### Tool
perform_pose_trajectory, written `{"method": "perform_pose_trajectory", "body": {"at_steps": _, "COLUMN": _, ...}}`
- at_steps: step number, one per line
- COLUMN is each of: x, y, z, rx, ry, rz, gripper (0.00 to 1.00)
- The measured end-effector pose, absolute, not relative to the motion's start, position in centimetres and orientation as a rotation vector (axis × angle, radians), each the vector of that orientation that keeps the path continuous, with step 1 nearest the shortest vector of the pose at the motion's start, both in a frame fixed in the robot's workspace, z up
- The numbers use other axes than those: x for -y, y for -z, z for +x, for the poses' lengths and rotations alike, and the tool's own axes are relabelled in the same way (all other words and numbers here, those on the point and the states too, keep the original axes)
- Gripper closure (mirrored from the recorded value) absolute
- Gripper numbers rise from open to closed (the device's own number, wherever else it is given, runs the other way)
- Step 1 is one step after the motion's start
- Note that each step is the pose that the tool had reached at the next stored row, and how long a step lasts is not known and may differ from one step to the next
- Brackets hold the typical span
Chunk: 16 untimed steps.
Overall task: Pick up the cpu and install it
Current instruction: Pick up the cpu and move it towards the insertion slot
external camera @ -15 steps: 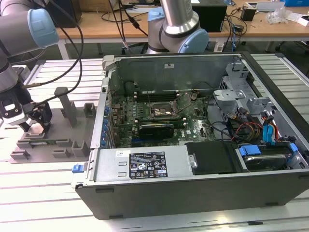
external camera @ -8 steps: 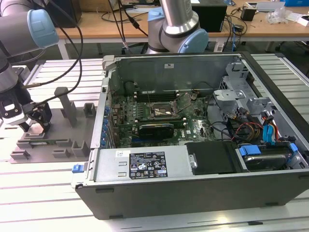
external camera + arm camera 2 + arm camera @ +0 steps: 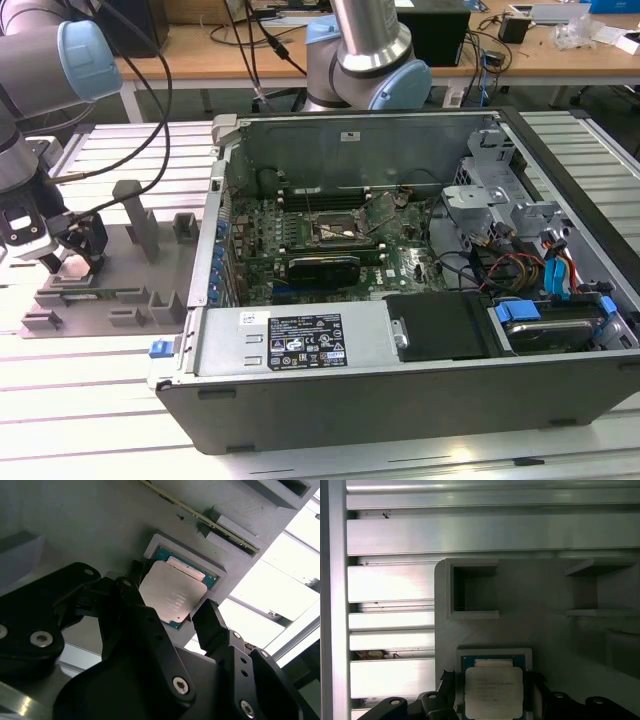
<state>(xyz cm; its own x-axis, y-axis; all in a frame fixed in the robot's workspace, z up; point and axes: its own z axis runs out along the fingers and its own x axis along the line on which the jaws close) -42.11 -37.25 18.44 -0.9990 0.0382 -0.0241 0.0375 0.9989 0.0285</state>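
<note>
At the exterior view's far left, on the slatted metal counter, a grey fixture tray, with the black pincer low over its left end, under a grey arm with a blue joint cap. In both wrist views, pincer spread apart, one finger at each side of the cpu, close to its edges; contact not to be made out. Cpu flat in a square recess of the tray, silver top up, green rim around it. Just beside that recess, a thin circuit strip on edge in a slot. Toward the exterior view's right, just beside the tray, an opened computer case on the counter: green motherboard inside, black-framed socket near its middle, bundled cables and blue plastic tabs at the right end.
</note>
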Motion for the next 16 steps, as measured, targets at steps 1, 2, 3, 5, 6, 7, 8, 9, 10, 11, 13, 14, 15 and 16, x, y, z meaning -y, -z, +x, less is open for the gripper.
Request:
{"method": "perform_pose_trajectory", "body": {"at_steps": 1, "x": 37.25, "y": -18.44, "z": -42.11, "rx": -3.116, "ry": -0.044, "rz": 0.059, "gripper": 0.32}}
{"method": "perform_pose_trajectory", "body": {"at_steps": 2, "x": 37.25, "y": -18.44, "z": -42.11, "rx": -3.116, "ry": -0.044, "rz": 0.059, "gripper": 0.32}}
{"method": "perform_pose_trajectory", "body": {"at_steps": 3, "x": 37.25, "y": -18.43, "z": -42.11, "rx": -3.116, "ry": -0.044, "rz": 0.059, "gripper": 0.32}}
{"method": "perform_pose_trajectory", "body": {"at_steps": 5, "x": 37.25, "y": -18.43, "z": -42.11, "rx": -3.116, "ry": -0.044, "rz": 0.059, "gripper": 0.34}}
{"method": "perform_pose_trajectory", "body": {"at_steps": 6, "x": 37.25, "y": -18.43, "z": -42.11, "rx": -3.116, "ry": -0.044, "rz": 0.059, "gripper": 0.41}}
{"method": "perform_pose_trajectory", "body": {"at_steps": 7, "x": 37.25, "y": -18.43, "z": -42.11, "rx": -3.116, "ry": -0.044, "rz": 0.059, "gripper": 0.41}}
{"method": "perform_pose_trajectory", "body": {"at_steps": 8, "x": 37.25, "y": -18.43, "z": -42.11, "rx": -3.116, "ry": -0.044, "rz": 0.059, "gripper": 0.41}}
{"method": "perform_pose_trajectory", "body": {"at_steps": 9, "x": 37.25, "y": -18.43, "z": -42.11, "rx": -3.116, "ry": -0.043, "rz": 0.059, "gripper": 0.41}}
{"method": "perform_pose_trajectory", "body": {"at_steps": 10, "x": 37.25, "y": -18.43, "z": -42.11, "rx": -3.116, "ry": -0.043, "rz": 0.059, "gripper": 0.41}}
{"method": "perform_pose_trajectory", "body": {"at_steps": 11, "x": 37.25, "y": -18.43, "z": -42.11, "rx": -3.116, "ry": -0.043, "rz": 0.059, "gripper": 0.41}}
{"method": "perform_pose_trajectory", "body": {"at_steps": 13, "x": 37.25, "y": -18.43, "z": -42.11, "rx": -3.116, "ry": -0.043, "rz": 0.059, "gripper": 0.40}}
{"method": "perform_pose_trajectory", "body": {"at_steps": 14, "x": 37.25, "y": -18.43, "z": -42.11, "rx": -3.116, "ry": -0.043, "rz": 0.059, "gripper": 0.40}}
{"method": "perform_pose_trajectory", "body": {"at_steps": 15, "x": 37.25, "y": -18.43, "z": -42.11, "rx": -3.116, "ry": -0.043, "rz": 0.059, "gripper": 0.40}}
{"method": "perform_pose_trajectory", "body": {"at_steps": 16, "x": 37.25, "y": -18.43, "z": -42.11, "rx": -3.116, "ry": -0.043, "rz": 0.059, "gripper": 0.34}}
